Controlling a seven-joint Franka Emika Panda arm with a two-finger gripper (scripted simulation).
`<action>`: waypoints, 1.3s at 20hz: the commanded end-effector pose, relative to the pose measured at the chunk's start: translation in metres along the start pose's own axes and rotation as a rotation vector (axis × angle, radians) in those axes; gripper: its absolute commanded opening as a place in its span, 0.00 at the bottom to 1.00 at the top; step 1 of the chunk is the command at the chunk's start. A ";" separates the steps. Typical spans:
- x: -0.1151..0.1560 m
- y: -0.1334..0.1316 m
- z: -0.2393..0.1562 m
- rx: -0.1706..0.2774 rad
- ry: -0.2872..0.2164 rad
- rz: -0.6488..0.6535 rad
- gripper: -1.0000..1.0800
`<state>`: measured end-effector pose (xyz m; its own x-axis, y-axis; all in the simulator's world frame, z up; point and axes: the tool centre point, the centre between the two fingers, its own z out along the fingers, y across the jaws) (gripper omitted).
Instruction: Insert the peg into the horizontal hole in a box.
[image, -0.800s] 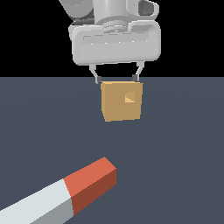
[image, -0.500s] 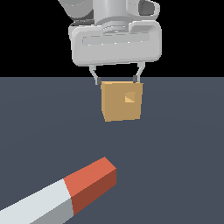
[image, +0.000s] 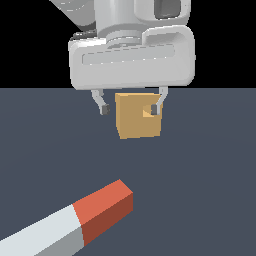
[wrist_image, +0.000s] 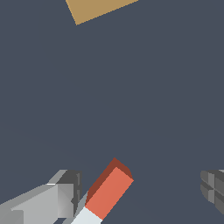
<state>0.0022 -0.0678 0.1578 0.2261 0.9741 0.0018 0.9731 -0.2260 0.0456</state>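
Note:
The peg (image: 75, 220) lies on the dark floor at the exterior view's lower left, its red-orange half (image: 107, 205) pointing toward the tan box (image: 135, 125) farther back. The hole (image: 148, 111) shows in the box's near face, partly hidden by one finger. My gripper (image: 130, 109) hangs open and empty, and only its right fingertip overlaps the box in this view. In the wrist view the peg's red end (wrist_image: 107, 190) lies below, between my spread fingers (wrist_image: 57, 197), nearer one of them. The box's edge (wrist_image: 96, 8) is well away from it.
Flat dark grey floor (image: 200, 190) all around the peg and box. No other objects in view.
My gripper has come lower and looms larger in the exterior view; its right fingertip now overlaps the box's upper part. Peg and box have not moved.

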 end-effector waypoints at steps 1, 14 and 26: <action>-0.027 -0.004 0.013 0.006 -0.004 0.099 0.96; -0.144 -0.063 0.074 0.037 -0.017 0.593 0.96; -0.159 -0.079 0.087 0.043 -0.019 0.673 0.96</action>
<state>-0.1067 -0.2060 0.0689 0.7840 0.6208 -0.0012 0.6208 -0.7840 0.0009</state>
